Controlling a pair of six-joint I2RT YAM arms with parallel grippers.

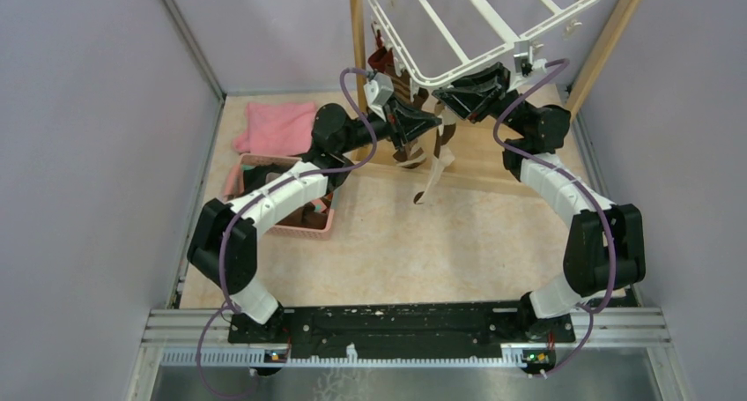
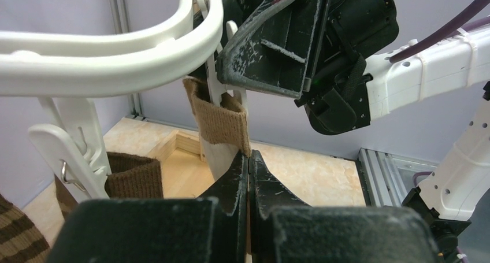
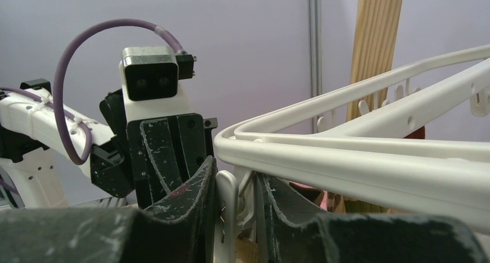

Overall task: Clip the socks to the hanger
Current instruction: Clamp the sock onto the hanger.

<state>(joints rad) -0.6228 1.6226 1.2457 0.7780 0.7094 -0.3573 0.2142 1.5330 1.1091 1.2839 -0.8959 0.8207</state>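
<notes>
Under the rim of the white plastic rectangular hanger (image 2: 115, 60), 1 dark brown sock (image 2: 136, 176) hangs clipped, while beside it the closed left gripper (image 2: 248, 156) pinches a cream, tan-cuffed sock (image 2: 222, 121) at a white clip (image 3: 226, 208) squeezed by the right gripper (image 3: 236, 173).

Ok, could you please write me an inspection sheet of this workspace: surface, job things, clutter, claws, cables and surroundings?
Surface: beige table; no spill seen.
Job's things: white hanger hangs above the far edge. A tan-cuffed sock sits at one clip, and a brown sock is clipped beside it.
Clutter: pink cloth at far left; pink basket beside the left arm.
Claws: left claw is shut just below the tan cuff; whether it pinches the sock is unclear. Right claw squeezes the clip.
Cables: purple cables run along both arms, looped at the wrists.
Surroundings: lilac walls; wooden posts beside the hanger.
</notes>
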